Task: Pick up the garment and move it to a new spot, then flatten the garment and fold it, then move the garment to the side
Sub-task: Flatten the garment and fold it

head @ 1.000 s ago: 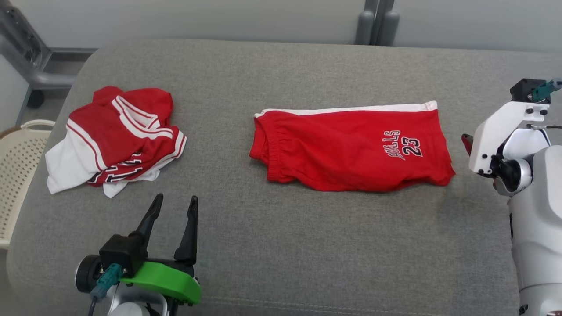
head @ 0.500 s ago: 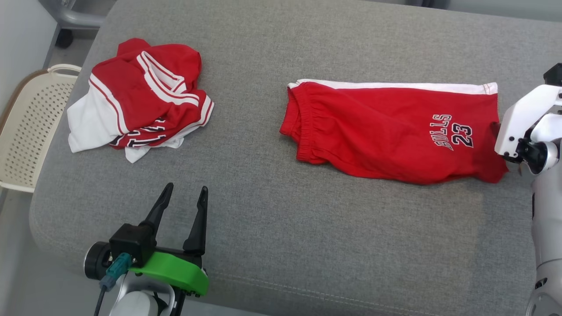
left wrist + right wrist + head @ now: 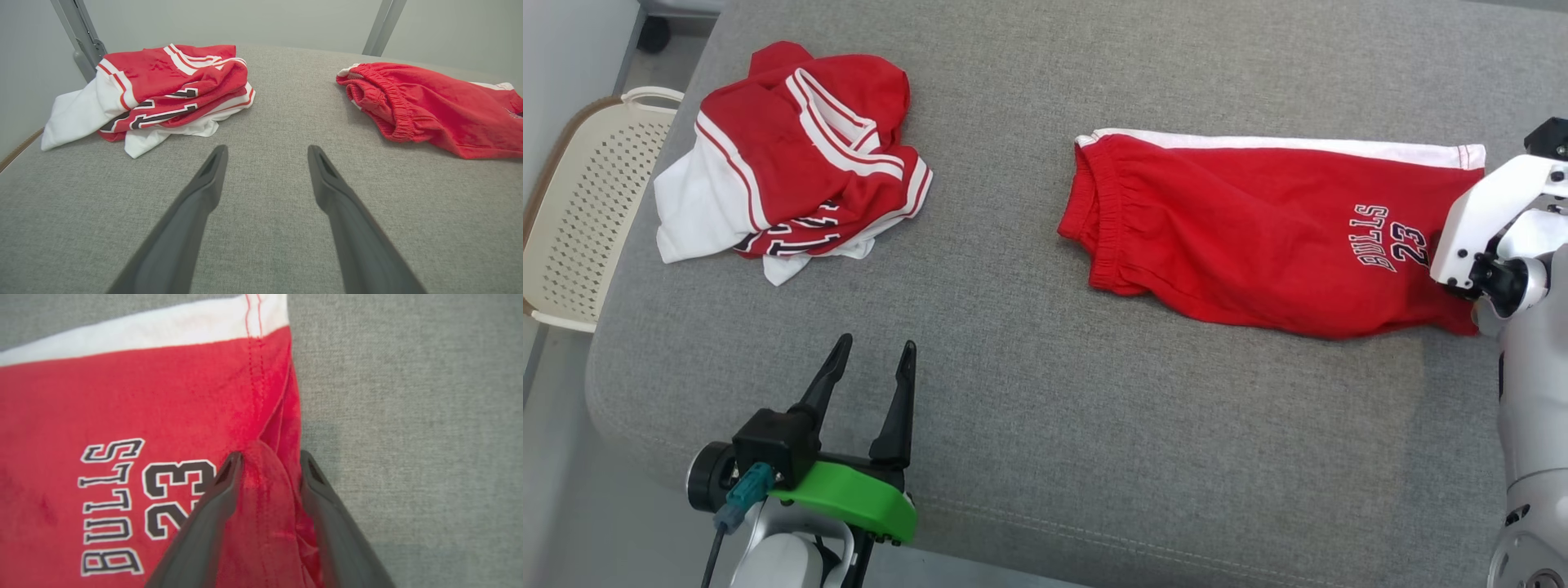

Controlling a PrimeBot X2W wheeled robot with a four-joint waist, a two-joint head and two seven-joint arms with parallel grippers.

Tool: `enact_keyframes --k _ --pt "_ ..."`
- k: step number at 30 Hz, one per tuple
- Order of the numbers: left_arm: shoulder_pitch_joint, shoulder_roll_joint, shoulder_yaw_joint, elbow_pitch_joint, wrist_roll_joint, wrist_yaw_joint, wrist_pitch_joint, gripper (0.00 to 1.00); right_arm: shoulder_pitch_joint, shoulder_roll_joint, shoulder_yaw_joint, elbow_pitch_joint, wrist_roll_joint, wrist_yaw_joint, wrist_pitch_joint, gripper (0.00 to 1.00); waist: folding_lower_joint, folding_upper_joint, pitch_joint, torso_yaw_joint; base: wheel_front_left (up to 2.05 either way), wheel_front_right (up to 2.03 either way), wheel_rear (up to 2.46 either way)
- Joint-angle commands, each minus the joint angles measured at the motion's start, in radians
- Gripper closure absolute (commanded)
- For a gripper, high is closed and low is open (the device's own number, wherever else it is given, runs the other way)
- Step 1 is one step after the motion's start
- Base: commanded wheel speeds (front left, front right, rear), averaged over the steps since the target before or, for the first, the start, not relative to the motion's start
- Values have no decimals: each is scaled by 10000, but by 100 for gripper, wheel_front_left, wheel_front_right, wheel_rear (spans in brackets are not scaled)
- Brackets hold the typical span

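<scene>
The garment, red shorts point(image 3: 1258, 237) with a white side stripe and "BULLS 23" print, lies folded flat on the grey cushion, waistband to the left. My right gripper point(image 3: 271, 459) is pressed down on the shorts' point(image 3: 122, 396) right leg hem; its fingers still stand apart, with a ridge of red cloth bunched up between them. In the head view the white right wrist point(image 3: 1482, 224) covers those fingers. My left gripper point(image 3: 874, 347) hovers open and empty over the cushion's front left. Seen from there point(image 3: 267, 151), the shorts point(image 3: 429, 106) lie off to its right.
A crumpled red and white jersey point(image 3: 784, 155) lies at the cushion's back left, just ahead of the left gripper point(image 3: 163, 90). A cream perforated basket point(image 3: 580, 204) stands off the cushion's left edge. The cushion's front edge point(image 3: 1045, 531) runs close by.
The head camera has tilted and shifted the whole picture. My right wrist has come from beside the shorts onto their right hem, and its fingers have narrowed around the cloth. The left gripper is unchanged.
</scene>
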Motion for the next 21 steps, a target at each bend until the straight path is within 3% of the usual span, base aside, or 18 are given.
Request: enact_keyframes --k 1,11,21 --pt "-206 -8 -15 36 -66 -67 -63 0 131 216 29 237 -15 3 117 100 0 0 -10 6 0 0 0" --pt "-121 74 -57 242 -172 -66 -103 0 0 -239 -260 83 -567 -7 -273 100 0 0 -218 66 0 0 0" --pt "25 124 -93 288 -266 64 -56 0 117 -888 -594 -414 -1436 -6 -5 100 0 0 -581 -2 0 0 0"
